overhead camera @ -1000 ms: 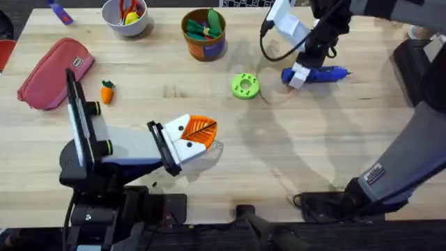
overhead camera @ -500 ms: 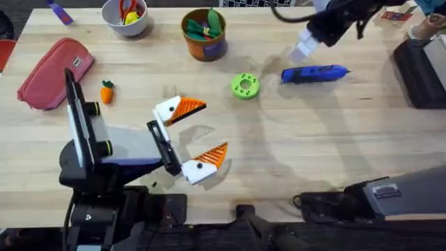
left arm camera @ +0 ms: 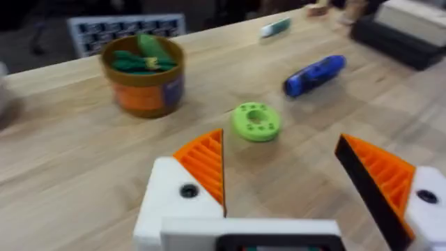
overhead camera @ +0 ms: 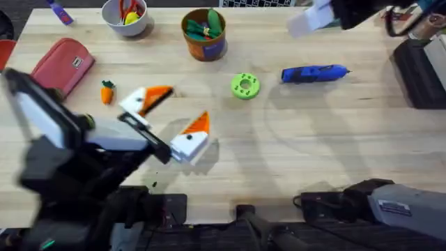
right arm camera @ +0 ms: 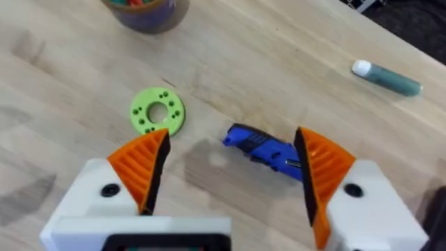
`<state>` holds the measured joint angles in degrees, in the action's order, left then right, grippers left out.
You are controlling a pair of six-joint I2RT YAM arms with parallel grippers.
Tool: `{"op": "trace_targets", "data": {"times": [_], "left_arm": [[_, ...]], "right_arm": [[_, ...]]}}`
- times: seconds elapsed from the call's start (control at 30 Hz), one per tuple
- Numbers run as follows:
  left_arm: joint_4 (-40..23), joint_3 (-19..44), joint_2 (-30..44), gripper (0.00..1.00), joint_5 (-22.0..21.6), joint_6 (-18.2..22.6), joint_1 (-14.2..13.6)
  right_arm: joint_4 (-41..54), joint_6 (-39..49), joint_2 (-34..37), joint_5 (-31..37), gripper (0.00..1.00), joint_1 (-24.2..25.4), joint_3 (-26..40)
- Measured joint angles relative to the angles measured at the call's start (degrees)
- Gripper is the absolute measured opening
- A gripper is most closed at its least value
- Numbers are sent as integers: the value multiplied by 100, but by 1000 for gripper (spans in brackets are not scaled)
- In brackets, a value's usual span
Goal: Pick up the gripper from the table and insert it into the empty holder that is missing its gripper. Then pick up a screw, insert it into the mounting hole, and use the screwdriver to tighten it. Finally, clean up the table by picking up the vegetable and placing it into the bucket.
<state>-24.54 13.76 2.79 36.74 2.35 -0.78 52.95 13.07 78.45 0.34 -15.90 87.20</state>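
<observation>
My left gripper (overhead camera: 171,117) hovers open over the table's left middle. Its two white holders each carry an orange ribbed finger (left arm camera: 205,164), with nothing between them. The vegetable, a small carrot (overhead camera: 106,92), lies just left of it. The orange-brown bucket (overhead camera: 204,33) stands at the back with green things inside. The blue screwdriver (overhead camera: 313,73) lies free on the table at the right. My right gripper (right arm camera: 230,171) is open high above the screwdriver (right arm camera: 261,150), near the table's far right edge. The loose gripper and the screw are out of view.
A green perforated disc (overhead camera: 244,86) lies between the bucket and the screwdriver. A white bowl (overhead camera: 125,15) and a red pouch (overhead camera: 59,66) sit at the back left. A teal marker (right arm camera: 387,77) lies beyond the screwdriver, and a dark box (overhead camera: 418,70) sits at the right edge.
The left gripper went from shut to wide open and swung left. The right arm rose off the screwdriver toward the far right, leaving it lying on the table.
</observation>
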Motion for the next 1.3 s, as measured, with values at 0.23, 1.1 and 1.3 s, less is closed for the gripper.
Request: {"op": "trace_targets", "data": {"times": [0.23, 1.1, 1.3], "left_arm": [[-2133, 2348, 1330, 985, -1590, 530, 0], [-3424, 4715, 5028, 984, -3734, 113, 1559], [-3286, 5338, 6805, 985, -3811, 71, 2616]], "right_arm": [[287, -906, -480, -28, 992, 0, 0], [324, -1575, -1396, -431, 994, 0, -1622], [325, -1474, -1396, -430, 992, 0, -1624]]}}
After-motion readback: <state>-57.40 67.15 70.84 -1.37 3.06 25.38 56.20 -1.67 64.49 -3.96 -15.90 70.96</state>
